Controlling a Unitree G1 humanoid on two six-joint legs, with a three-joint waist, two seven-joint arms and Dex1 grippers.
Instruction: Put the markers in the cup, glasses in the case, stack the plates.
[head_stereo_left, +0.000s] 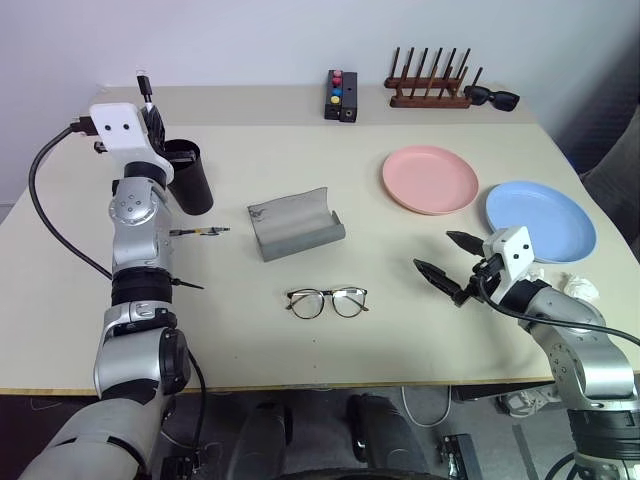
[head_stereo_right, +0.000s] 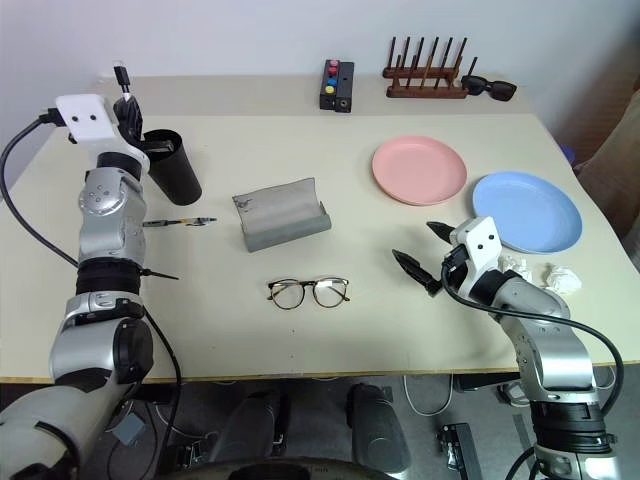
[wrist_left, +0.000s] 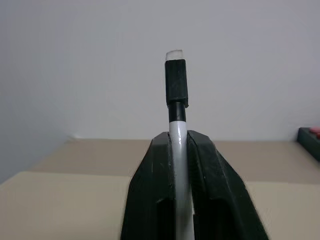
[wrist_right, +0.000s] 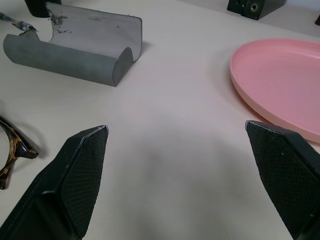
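The left gripper (wrist_left: 179, 150) pinches the white-bodied marker (wrist_left: 176, 107) between its matte black fingers, black cap uppermost, above the tall tapered black cup (head_stereo_left: 190, 176) at the table's far left. The other marker (head_stereo_left: 200, 232) — dark, thin, pale-banded — lies flat just near of the cup. At centre the grey case (head_stereo_left: 293, 223) lies open, a smooth curved trough with dark, irregular worn patches on its flap; the thin-rimmed glasses (head_stereo_left: 327, 301) lie near of it. Right of centre sit the round salmon plate (head_stereo_left: 430, 179) and the light blue plate (head_stereo_left: 540, 221), side by side, unstacked. The right gripper (head_stereo_left: 448, 263) hangs spread wide and empty, its finger pads cross-hatched, over bare table near the blue plate.
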